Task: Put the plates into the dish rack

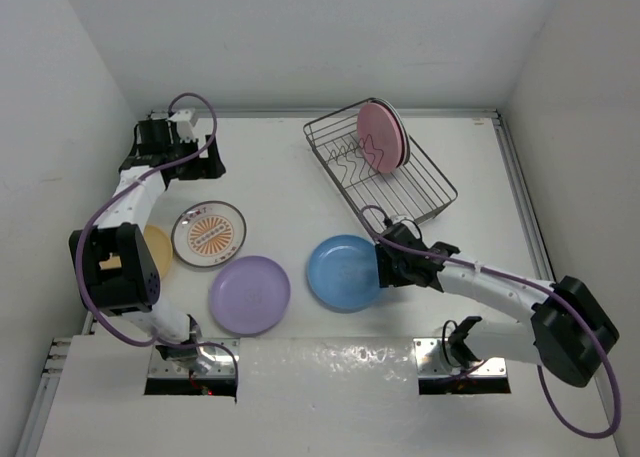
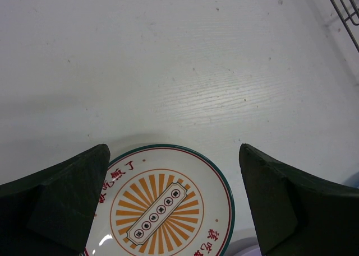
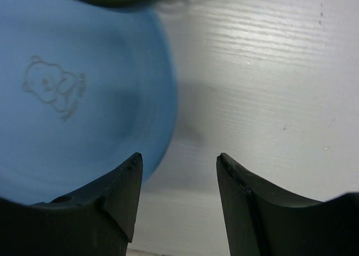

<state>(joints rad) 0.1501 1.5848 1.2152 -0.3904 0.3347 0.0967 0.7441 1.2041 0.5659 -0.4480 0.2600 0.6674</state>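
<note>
White walls [image 1: 300, 37] stand around a white bench [image 1: 280, 187]. The dish rack [image 1: 428, 189] sits at the far right side. A pink plate [image 1: 380, 137] stands up on its edge in it, with white plates [image 1: 401, 123] right behind. The wires hold them up so more plates can fit in beside them.

Four plates lie flat on the bench. The blue plate [image 1: 340, 272] is near the front, and the purple plate [image 1: 249, 295] is just beside it on the left. The sunburst plate [image 1: 208, 233] is a bit farther back. The yellow-orange plate [image 1: 160, 247] peeks out from under the left arm.

The right tool [image 1: 383, 267] is down low at the right edge of the blue plate. Its fingers are apart, and the plate's rim sits in the gap between them. I think it is there so it can pinch the rim and lift the plate, because a flat plate is hard to pick up any other way.

The left tool [image 2: 174, 147] is spread wide and holds nothing. It hangs over the bench by the far rim of the sunburst plate. That plate may be its next one.
</note>
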